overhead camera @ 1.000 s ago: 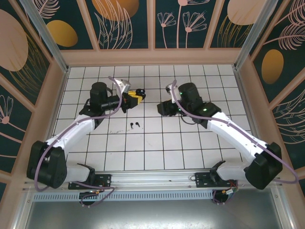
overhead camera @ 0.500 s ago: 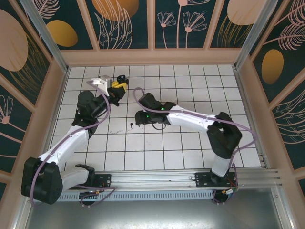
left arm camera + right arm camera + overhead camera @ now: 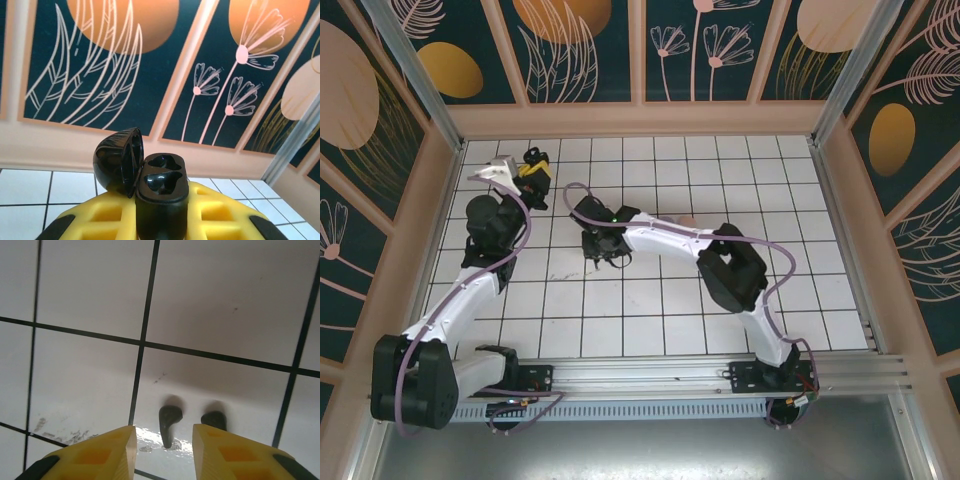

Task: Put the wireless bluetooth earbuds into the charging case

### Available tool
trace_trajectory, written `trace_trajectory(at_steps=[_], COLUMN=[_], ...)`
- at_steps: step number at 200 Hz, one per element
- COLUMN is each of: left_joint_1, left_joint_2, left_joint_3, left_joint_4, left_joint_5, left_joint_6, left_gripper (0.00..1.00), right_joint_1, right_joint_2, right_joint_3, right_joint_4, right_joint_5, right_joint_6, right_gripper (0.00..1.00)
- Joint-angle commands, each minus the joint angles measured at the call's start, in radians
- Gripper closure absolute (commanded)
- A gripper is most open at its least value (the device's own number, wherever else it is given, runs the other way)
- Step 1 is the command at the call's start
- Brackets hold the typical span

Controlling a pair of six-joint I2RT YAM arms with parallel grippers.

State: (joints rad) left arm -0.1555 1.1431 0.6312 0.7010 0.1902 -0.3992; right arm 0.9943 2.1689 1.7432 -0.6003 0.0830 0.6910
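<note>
Two black earbuds lie side by side on a white tile. One earbud sits in the gap between the yellow fingers of my right gripper, which is open and touches nothing. The other earbud lies just past the right fingertip. In the top view the right gripper points down at the tiles left of centre. My left gripper is shut on the black charging case, lifted at the far left. Its lid is swung open to the left and both sockets are empty.
The right arm stretches across the middle of the tiled floor. A small pale pink thing peeks out behind it. Grey scuffs mark the tile beside the earbuds. A wooden wall borders the floor at the back.
The right arm swung left across the floor and came down over the two earbuds, its jaws narrowing. The left arm carried the open case up and toward the back left corner.
</note>
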Motion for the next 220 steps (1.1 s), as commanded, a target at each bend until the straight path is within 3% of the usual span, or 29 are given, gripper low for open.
trace_trajectory(at_steps=[1, 220], left_joint_1=[0.014, 0.043], left_joint_2=[-0.031, -0.011], left_joint_3=[-0.018, -0.045], left_joint_4=[0.06, 0.125], left_joint_5=[-0.035, -0.023], left_joint_6=[-0.026, -0.056], left_gripper=[1.0, 1.0], right_joint_1=[0.015, 0.035], right_joint_2=[0.052, 0.238], right_joint_3=[0.075, 0.25], right_joint_4=[-0.094, -0.216], right_joint_5=[0.034, 0.066], right_joint_6=[0.027, 0.032], right_gripper=[0.66, 0.69])
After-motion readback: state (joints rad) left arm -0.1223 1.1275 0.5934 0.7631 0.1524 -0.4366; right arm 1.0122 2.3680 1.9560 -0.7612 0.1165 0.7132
